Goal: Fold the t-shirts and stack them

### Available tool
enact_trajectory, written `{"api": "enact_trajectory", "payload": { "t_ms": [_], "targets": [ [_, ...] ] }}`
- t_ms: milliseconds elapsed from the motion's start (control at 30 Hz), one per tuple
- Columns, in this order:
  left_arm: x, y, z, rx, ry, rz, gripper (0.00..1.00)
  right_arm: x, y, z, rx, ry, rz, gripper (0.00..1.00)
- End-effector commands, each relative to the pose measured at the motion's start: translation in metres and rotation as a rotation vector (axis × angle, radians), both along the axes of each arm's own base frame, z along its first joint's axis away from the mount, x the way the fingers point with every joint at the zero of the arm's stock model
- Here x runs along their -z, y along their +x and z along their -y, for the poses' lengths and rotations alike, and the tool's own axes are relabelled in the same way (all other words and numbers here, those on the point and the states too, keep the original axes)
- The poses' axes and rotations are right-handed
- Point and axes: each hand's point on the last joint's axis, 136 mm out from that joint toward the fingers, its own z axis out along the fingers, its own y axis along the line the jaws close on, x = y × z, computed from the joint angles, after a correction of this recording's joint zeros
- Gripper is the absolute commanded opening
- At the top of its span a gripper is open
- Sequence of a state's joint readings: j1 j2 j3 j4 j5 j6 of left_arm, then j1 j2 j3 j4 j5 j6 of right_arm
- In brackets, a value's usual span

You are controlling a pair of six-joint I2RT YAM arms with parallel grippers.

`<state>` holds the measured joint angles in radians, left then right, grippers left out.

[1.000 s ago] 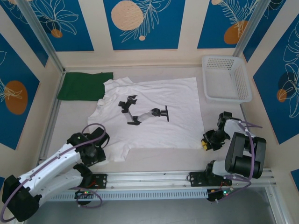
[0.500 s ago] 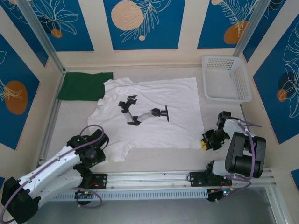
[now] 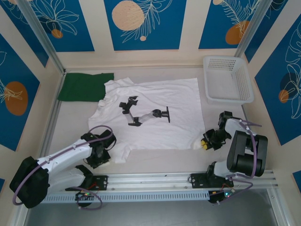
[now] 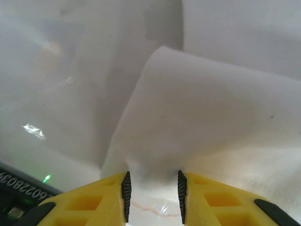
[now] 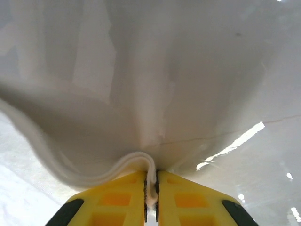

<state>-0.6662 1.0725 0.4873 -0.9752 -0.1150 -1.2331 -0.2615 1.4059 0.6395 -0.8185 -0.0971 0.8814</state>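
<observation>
The left pincer (image 4: 153, 188), jaws part open, straddles the near sleeve of the white t-shirt (image 3: 183, 101) at 7 o'clock. The right pincer (image 5: 151, 181) is clamped on its hem corner at 5 o'clock. The shirt lies flat mid-bench (image 3: 160, 157), and the green t-shirt (image 3: 84, 87) sits at 10 o'clock. The first fold looks about to begin: the left should close, then both carry the near edge toward 12.
</observation>
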Motion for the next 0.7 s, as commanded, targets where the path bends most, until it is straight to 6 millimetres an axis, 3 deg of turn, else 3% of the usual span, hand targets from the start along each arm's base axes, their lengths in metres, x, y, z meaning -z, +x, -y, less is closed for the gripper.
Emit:
{"api": "enact_trajectory", "payload": {
  "t_ms": [0,167,367,567,667],
  "targets": [
    [0.011,0.001,-0.003,-0.048,0.003,0.037,0.34,-0.004,0.016,-0.002,-0.022,0.028,0.075,0.14],
    [0.021,-0.003,-0.006,-0.058,0.009,0.038,0.32,-0.009,0.014,0.003,-0.01,0.032,0.084,0.13],
    [0.021,0.0,-0.005,-0.035,0.026,0.028,0.15,-0.009,0.01,0.003,0.0,0.034,0.075,0.14],
    [-0.001,0.004,-0.003,-0.002,0.038,0.019,0.05,-0.011,0.0,0.007,0.012,0.002,0.021,0.13],
    [-0.018,0.002,0.002,0.025,0.027,-0.02,0.0,-0.012,-0.01,0.011,0.011,-0.024,-0.035,0.07]
  ]
}}
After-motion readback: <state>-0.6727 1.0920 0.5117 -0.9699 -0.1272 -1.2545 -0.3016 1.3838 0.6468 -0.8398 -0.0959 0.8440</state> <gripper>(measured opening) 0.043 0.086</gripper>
